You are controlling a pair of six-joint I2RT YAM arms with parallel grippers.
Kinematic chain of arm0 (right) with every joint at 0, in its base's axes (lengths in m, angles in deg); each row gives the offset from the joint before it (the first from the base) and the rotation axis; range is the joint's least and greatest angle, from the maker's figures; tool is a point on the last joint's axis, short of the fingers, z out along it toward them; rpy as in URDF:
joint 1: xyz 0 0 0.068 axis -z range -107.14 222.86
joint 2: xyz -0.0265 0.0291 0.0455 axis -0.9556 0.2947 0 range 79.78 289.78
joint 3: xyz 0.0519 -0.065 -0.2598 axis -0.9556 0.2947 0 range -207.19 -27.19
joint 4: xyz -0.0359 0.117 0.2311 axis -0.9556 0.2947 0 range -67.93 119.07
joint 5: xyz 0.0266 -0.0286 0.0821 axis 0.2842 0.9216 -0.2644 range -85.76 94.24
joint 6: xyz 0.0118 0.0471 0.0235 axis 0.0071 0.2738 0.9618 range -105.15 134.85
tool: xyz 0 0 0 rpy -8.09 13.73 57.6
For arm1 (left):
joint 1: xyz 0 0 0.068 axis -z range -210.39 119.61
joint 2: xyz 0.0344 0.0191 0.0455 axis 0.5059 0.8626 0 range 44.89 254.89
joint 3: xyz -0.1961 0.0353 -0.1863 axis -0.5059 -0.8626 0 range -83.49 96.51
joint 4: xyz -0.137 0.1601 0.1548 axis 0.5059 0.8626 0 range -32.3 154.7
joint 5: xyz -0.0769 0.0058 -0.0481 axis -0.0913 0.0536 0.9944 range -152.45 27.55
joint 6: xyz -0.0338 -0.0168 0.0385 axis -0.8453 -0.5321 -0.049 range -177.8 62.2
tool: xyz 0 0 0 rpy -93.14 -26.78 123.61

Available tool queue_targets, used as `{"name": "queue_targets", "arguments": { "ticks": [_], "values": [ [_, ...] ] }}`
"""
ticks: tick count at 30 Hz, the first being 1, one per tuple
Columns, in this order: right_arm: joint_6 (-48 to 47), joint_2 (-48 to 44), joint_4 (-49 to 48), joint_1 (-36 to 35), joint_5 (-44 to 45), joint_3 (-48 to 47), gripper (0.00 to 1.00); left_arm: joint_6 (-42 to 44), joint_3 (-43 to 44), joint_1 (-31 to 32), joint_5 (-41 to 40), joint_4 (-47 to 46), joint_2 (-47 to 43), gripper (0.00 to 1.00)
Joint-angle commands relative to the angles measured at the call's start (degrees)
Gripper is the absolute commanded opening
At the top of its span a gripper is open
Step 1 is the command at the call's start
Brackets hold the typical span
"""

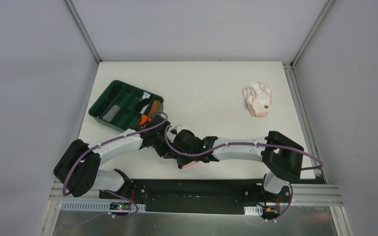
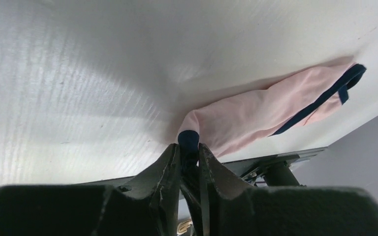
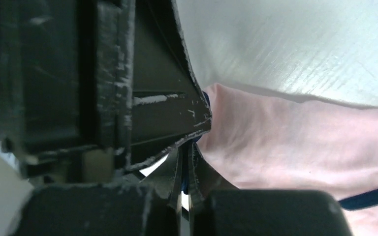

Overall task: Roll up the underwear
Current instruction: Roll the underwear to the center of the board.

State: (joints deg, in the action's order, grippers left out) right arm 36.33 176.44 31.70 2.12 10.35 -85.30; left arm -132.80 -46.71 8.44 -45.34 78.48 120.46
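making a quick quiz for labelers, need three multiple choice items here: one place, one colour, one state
1. Where do the paler briefs lie? A in the green tray; B far right of the table; C at the near edge.
2. What colour edges the pink briefs at the left tool? A orange; B green; C navy.
3. How is the left tool? A shut on the pink briefs; B wide open; C hanging free.
B, they sit alone far right; C, a dark navy band shows; A, it pinches the navy edge.
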Motion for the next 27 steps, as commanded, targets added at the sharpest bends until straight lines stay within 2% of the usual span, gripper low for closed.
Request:
{"name": "queue_targets", "arguments": {
  "ticks": [1,6,8,19,27],
  "values": [
    [6.95,-1.45,-7.39,4.21,-8.19,4.67,0.0,-1.05,1.07,0.34,-1.61,0.94,-4.92,0.24],
    [12.67,-4.07,-14.74,7.27,-12.51,10.82,0.0,-0.77,2.1,-0.06,-2.4,1.88,-6.54,0.38],
    [14.2,-5.12,-17.19,8.26,-13.29,12.79,0.0,-0.68,2.35,-0.07,-2.65,1.99,-6.82,0.4],
    [21.31,-12.14,-26.13,12.77,-17.31,22.4,0.0,0.25,3.26,-0.08,-1.97,2.0,-4.66,0.32],
    [21.41,-17.21,-23.67,13.17,-17.38,22.02,0.0,0.69,3.97,-0.07,-1.77,1.99,-4.03,0.32]
  ]
}}
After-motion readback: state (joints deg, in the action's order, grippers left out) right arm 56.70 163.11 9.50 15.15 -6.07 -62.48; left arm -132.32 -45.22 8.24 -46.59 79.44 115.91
